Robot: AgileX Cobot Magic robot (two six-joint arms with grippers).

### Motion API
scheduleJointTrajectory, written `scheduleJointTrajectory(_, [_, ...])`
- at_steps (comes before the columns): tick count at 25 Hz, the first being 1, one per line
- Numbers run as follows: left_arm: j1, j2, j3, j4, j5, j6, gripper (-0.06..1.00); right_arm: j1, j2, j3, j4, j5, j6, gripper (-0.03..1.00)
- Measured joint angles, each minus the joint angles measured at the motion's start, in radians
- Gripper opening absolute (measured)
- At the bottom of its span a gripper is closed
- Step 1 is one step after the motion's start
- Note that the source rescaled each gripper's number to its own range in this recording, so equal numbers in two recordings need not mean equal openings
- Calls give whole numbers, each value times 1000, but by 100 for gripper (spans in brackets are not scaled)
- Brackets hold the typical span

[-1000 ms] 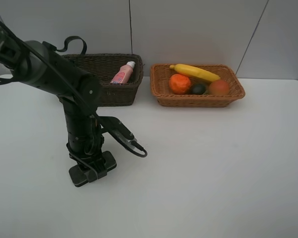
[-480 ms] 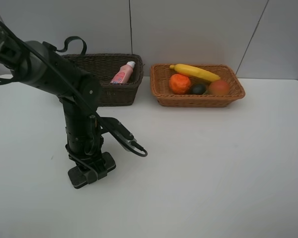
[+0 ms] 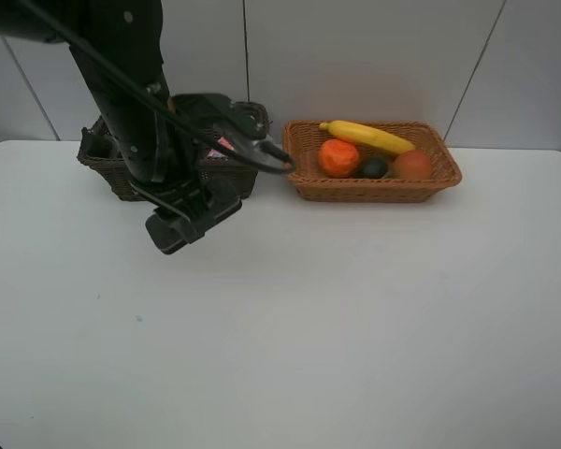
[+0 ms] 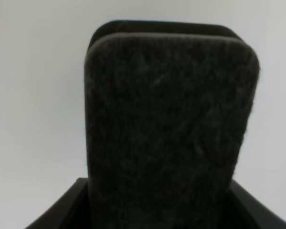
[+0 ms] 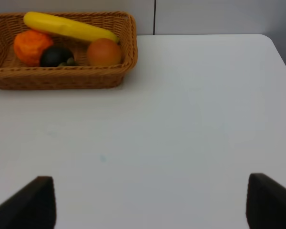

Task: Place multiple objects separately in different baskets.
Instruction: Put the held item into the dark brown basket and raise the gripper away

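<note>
My left gripper (image 3: pixel 180 208) is shut on the black felt eraser (image 3: pixel 196 221), which hangs above the table just in front of the dark brown basket (image 3: pixel 101 163). In the left wrist view the eraser (image 4: pixel 167 124) fills the frame between the jaws of the left gripper (image 4: pixel 159 205). The arm hides most of that basket's inside; only a sliver of the pink bottle (image 3: pixel 226 143) shows. The light tan basket (image 3: pixel 374 190) holds the banana (image 3: pixel 369 137), orange (image 3: pixel 338 157), mangosteen (image 3: pixel 373 167) and red-orange fruit (image 3: pixel 412 165). My right gripper (image 5: pixel 152 205) stands open over bare table, out of the exterior high view.
The two baskets stand side by side against the back wall. A black cable loop (image 3: pixel 262 154) from the left arm sticks out toward the tan basket. White tabletop (image 3: pixel 355 318) spreads across the front and right.
My left arm has lifted the eraser off the table and carried it back toward the dark basket. The right gripper has not moved.
</note>
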Motion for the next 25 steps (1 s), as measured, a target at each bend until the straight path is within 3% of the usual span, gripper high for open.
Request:
scheduleJointTrajectory(5, [32, -32, -179, 59, 59, -51, 39, 0, 0, 0, 0, 0, 0, 100])
scheduleJointTrajectory(11, [144, -32, -320, 93, 50, -102, 39, 0, 0, 0, 0, 0, 0, 100])
scheduleJointTrajectory(18, [279, 4, -337, 100, -70, -164, 39, 0, 0, 0, 0, 0, 0, 100])
scheduleJointTrajectory(25, [328, 181, -337, 99, -209, -178, 39, 0, 0, 0, 0, 0, 0, 100])
